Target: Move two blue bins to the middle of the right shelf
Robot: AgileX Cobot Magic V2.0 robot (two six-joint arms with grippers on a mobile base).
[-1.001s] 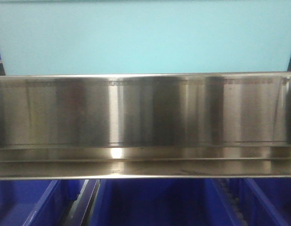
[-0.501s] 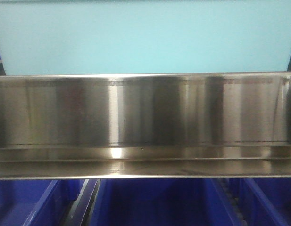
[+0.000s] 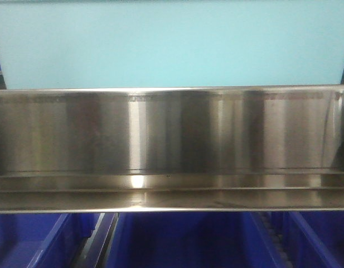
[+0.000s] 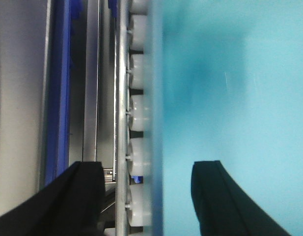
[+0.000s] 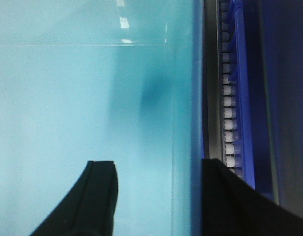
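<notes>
A light blue bin fills the top of the front view, behind a steel shelf rail. In the left wrist view my left gripper is open. Its jaws straddle the side wall of the bin: one finger is outside by the roller track, the other is inside. In the right wrist view my right gripper is open and straddles the opposite wall of the bin. Its one finger is inside and the other is outside. No second light blue bin can be made out.
Dark blue bins sit on the level below the steel rail. White roller tracks run beside the bin walls in the left wrist view and in the right wrist view. Steel shelf framing stands close on both outer sides.
</notes>
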